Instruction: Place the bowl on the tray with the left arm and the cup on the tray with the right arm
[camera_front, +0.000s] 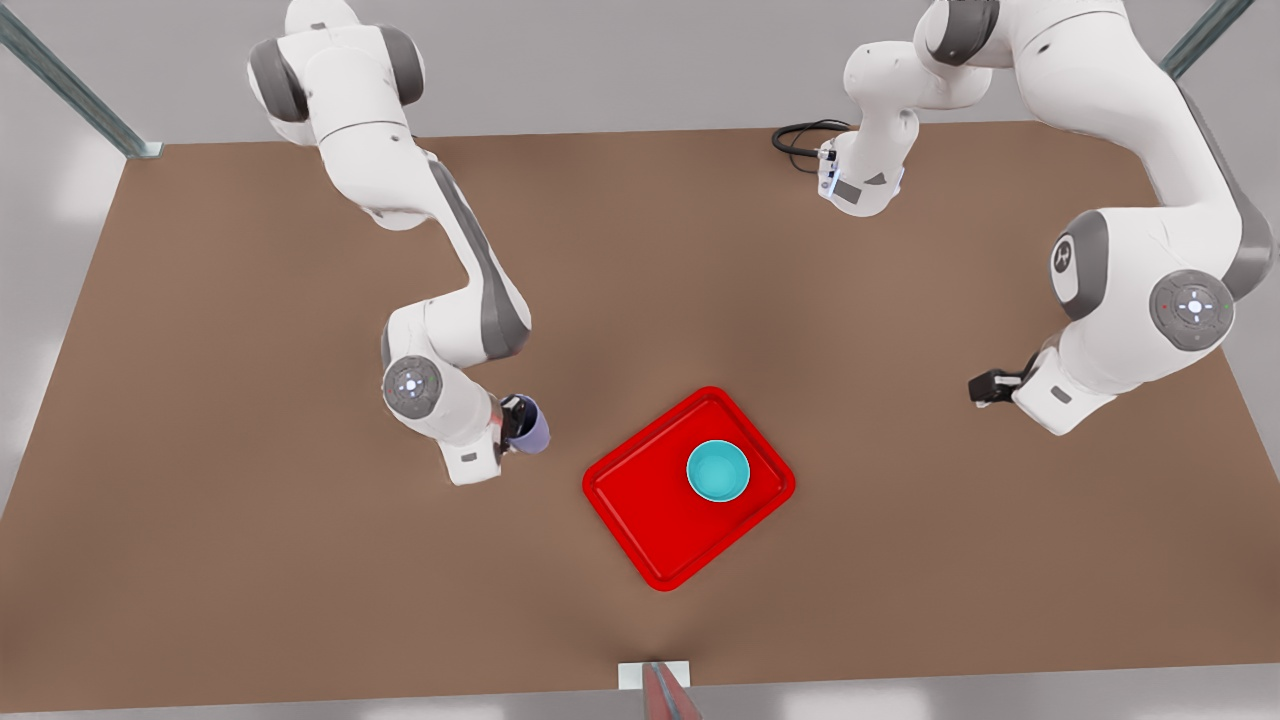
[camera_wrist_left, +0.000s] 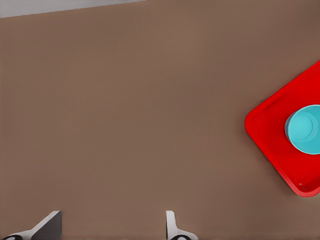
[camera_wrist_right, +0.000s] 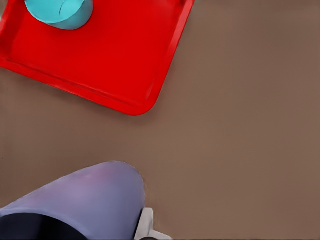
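Note:
The teal bowl (camera_front: 718, 471) sits upright on the red tray (camera_front: 650, 510), toward the tray's far corner. The lavender cup (camera_front: 537, 428) is held by my right gripper (camera_front: 518, 420), which is shut on it a short way off the tray on the front view's left. From the right wrist, the cup (camera_wrist_right: 80, 205) is close up, with the tray (camera_wrist_right: 115, 55) and bowl (camera_wrist_right: 60, 12) beyond it. My left gripper (camera_front: 985, 388) hangs open with nothing in it, well off the tray on the front view's right. Its fingers (camera_wrist_left: 47, 225) stand wide apart over bare table, with the tray (camera_wrist_left: 272, 130) and bowl (camera_wrist_left: 305, 129) off to one side.
The brown table (camera_front: 300, 560) stretches wide around the tray. A black cable (camera_front: 800, 135) loops at the back edge near the base of one arm. A small white mount (camera_front: 655, 675) sits at the front edge, and metal posts (camera_front: 70, 85) stand at the back corners.

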